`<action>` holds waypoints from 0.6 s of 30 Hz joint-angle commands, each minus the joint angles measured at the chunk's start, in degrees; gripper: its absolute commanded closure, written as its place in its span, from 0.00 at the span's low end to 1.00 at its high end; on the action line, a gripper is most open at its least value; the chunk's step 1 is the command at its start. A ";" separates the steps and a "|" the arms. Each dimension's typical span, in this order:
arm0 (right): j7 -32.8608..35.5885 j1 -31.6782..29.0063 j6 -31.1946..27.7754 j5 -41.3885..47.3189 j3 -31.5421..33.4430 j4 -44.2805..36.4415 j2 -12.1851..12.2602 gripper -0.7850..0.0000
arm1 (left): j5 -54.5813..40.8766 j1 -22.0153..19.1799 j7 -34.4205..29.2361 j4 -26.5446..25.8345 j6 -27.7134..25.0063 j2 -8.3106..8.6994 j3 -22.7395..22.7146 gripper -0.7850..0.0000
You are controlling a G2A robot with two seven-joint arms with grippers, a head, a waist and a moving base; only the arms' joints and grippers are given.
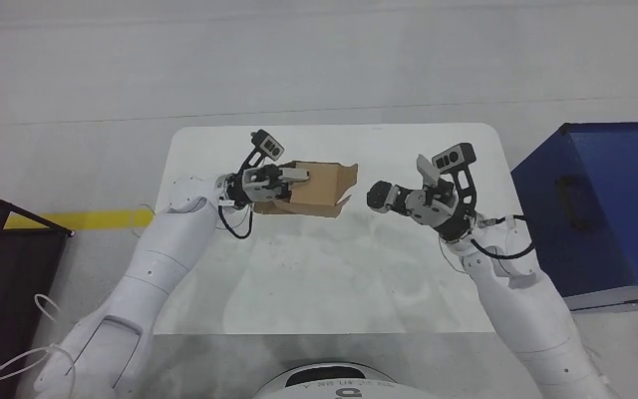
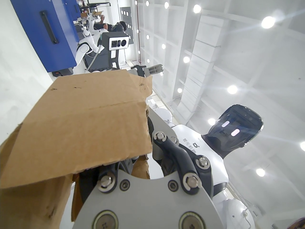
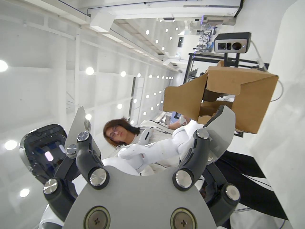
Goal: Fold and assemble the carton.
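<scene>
Hands at work over a white table (image 1: 329,289) with rounded corners: on the robot's right, the right hand (image 1: 377,195) hangs with its two fingers (image 3: 81,120) spread wide and nothing between them. It points at the carton (image 1: 321,188) and is just short of its open end, not touching. Level with it on the left, the left hand (image 1: 297,176) is closed on the carton's left end, pinching the brown cardboard, and one loose flap lies across the left wrist camera's sight. The carton sits over the far half of the table, between the two hands. It is partly squared up, with its end flaps standing outward toward the right hand; whether its underside touches the table cannot be told. Beyond the table's right edge stands a blue cabinet (image 1: 583,214) with a dark handle, and off the left edge a yellow line (image 1: 90,217) runs along the grey floor.
</scene>
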 commanded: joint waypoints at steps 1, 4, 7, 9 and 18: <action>0.02 0.25 -0.19 0.01 -0.62 -0.02 -0.15 0.00 | -0.63 0.20 0.07 -0.16 0.00 -0.20 -0.03 1.00; -0.21 1.10 -1.15 -1.26 -1.82 0.30 -0.45 0.00 | -2.37 0.49 -0.05 -0.35 0.17 -0.71 0.24 1.00; -0.74 2.02 -3.34 -2.38 -2.84 0.55 -0.81 0.00 | -4.14 0.52 -0.44 -0.18 0.65 -1.32 0.72 1.00; -1.30 2.50 -5.22 -2.75 -3.16 0.69 -1.05 0.00 | -5.29 0.44 -0.93 0.19 0.95 -1.70 0.94 1.00; -0.86 3.33 -5.69 2.41 -3.93 1.08 -1.81 0.00 | -7.42 0.13 -3.37 2.77 1.13 -2.72 0.43 1.00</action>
